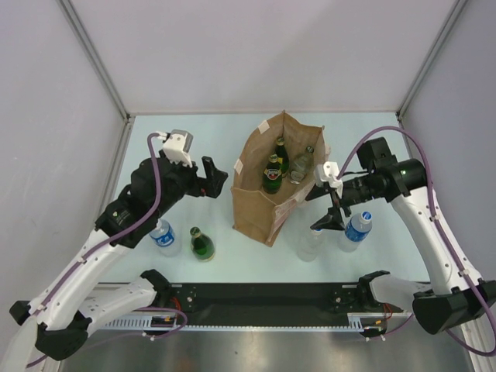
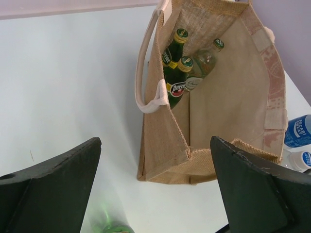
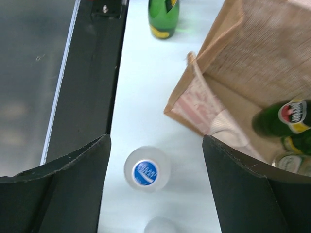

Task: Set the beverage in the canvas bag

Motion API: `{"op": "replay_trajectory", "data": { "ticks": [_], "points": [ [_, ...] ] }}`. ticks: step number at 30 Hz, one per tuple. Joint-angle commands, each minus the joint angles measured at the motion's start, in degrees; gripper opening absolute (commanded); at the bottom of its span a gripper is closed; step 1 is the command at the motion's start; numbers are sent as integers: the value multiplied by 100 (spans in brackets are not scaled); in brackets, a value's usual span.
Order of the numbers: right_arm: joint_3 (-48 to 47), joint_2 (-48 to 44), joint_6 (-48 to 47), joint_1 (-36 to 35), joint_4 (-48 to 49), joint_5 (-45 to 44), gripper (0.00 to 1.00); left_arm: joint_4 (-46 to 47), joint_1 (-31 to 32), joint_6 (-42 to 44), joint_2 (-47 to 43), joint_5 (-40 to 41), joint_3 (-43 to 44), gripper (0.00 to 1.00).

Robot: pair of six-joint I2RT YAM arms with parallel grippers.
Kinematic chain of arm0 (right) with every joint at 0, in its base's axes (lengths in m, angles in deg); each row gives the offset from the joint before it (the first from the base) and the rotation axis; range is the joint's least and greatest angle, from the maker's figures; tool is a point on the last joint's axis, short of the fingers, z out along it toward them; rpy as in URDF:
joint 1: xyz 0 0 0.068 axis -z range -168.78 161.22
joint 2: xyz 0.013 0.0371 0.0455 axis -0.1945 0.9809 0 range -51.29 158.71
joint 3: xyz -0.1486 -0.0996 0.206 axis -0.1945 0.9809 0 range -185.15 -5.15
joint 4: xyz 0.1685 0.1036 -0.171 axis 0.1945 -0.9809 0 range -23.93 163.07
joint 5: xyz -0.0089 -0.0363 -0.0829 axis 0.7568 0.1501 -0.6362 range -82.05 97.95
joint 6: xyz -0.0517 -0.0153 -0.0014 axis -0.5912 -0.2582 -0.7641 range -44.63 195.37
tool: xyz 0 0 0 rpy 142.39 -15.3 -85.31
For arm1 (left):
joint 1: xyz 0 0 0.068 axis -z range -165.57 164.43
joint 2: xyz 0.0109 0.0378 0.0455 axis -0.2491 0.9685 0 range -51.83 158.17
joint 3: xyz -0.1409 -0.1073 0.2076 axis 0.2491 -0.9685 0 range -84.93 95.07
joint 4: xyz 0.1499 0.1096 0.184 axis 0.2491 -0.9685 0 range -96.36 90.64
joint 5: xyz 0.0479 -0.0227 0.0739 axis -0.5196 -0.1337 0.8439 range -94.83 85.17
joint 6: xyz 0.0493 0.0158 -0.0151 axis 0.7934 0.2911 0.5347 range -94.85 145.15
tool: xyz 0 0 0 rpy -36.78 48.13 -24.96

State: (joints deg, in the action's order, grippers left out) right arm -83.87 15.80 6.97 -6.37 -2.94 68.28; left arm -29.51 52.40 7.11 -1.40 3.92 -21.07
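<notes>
The canvas bag (image 1: 252, 205) stands open mid-table; it also shows in the left wrist view (image 2: 165, 136) and the right wrist view (image 3: 257, 58). Inside are two green bottles (image 1: 273, 175) and a clear bottle (image 1: 302, 164). My left gripper (image 1: 215, 177) (image 2: 155, 194) is open and empty, just left of the bag. My right gripper (image 1: 324, 208) is open and empty at the bag's right side, above a blue-capped water bottle (image 3: 146, 173). A second water bottle (image 1: 357, 228) stands right of it.
A green bottle (image 1: 202, 244) and a blue-labelled water bottle (image 1: 163, 235) stand at the front left. The black base rail (image 1: 263, 298) runs along the near edge. Grey walls enclose the table on three sides.
</notes>
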Motion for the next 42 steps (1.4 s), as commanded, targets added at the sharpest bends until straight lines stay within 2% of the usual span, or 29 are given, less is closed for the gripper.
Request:
{"op": "replay_trajectory", "data": {
  "ticks": [1,19,28,31,33,34,38,42],
  "points": [
    [357,-258,-130,-35,-433,-188,81,150,-36,-138,-148,-102,-66,100],
    [1262,-170,99,-26,200,-848,73,124,-36,-323,-429,-58,-260,100],
    [1377,-64,-24,-114,209,-953,59,106,-36,-331,-456,-14,-286,100],
    [1386,-108,-112,-175,157,-980,50,106,-36,-331,-447,3,-303,100],
    [1316,-152,-121,-210,122,-945,36,106,-45,-323,-456,3,-312,100],
    [1280,-161,-121,-219,121,-919,24,115,-45,-314,-456,4,-312,100],
    [842,-240,-191,-219,-80,-691,0,97,-45,-288,-438,21,-277,100],
    [-10,-249,54,-210,-292,-304,0,106,-45,-209,-421,74,-216,100]
  ]
}}
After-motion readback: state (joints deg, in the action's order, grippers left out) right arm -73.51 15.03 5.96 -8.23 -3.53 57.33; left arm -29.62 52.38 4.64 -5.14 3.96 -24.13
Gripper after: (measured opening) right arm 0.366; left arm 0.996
